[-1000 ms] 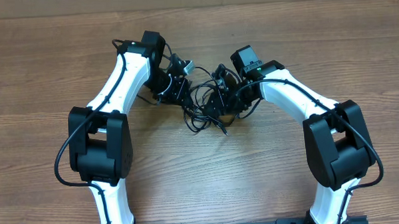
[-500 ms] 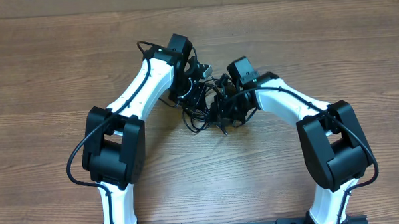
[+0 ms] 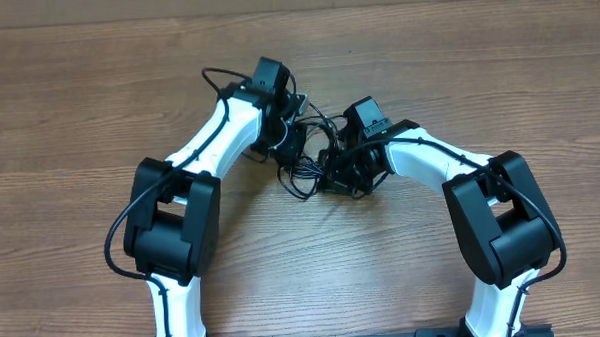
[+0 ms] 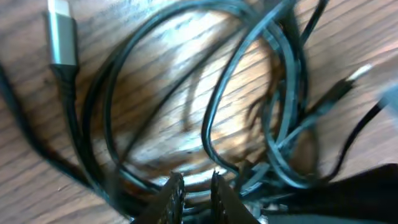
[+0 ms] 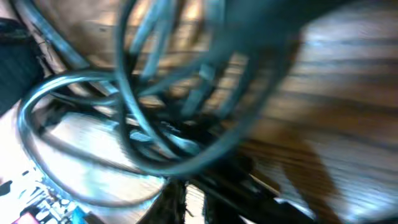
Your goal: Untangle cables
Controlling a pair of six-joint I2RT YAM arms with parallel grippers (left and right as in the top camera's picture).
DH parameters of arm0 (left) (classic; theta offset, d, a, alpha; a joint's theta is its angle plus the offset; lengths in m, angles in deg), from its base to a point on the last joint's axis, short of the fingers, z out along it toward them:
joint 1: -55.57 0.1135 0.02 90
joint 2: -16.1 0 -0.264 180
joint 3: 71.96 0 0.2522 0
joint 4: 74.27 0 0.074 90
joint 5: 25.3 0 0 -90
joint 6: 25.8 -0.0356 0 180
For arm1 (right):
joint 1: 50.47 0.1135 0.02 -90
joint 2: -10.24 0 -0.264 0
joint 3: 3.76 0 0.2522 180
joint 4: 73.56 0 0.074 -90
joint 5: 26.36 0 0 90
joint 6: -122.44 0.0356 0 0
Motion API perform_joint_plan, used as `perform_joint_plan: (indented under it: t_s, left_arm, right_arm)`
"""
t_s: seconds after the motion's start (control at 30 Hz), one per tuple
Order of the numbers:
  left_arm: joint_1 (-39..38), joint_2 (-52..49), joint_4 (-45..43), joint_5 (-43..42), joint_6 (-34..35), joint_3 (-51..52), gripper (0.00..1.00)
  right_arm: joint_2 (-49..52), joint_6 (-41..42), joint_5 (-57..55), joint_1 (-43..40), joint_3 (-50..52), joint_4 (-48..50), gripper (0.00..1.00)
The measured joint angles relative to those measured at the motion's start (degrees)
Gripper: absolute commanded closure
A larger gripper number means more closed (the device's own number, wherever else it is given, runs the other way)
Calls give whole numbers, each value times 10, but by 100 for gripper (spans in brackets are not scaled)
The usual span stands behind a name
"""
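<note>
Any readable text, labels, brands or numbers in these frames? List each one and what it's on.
None legible in any view.
Coloured patch at the lower left of the right wrist view: may be print, too blurred to read.
Silver plug: no marking visible.
Cables and table: no text visible.

Two robot arms stand at one wooden table: the left arm and the right arm. Between them lies one tangle of cables; how many cords it holds I cannot tell. One silver-tipped plug shows.
</note>
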Motion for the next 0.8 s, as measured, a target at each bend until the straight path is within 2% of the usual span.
perform_joint_plan:
  t_s: [0.23, 0.47, 0.63, 0.8]
  left_arm:
    - [0, -5, -26, 3, 0, 38, 81]
    - [0, -5, -30, 3, 0, 38, 84]
    - [0, -5, -31, 3, 3, 38, 90]
    - [0, -5, -36, 3, 14, 38, 90]
  right_arm:
    - [0, 3, -28, -7, -18, -34, 71]
    - [0, 7, -71, -7, -28, -28, 72]
    - [0, 24, -100, -5, -36, -49, 72]
    - [0, 33, -177, 10, -72, -131, 71]
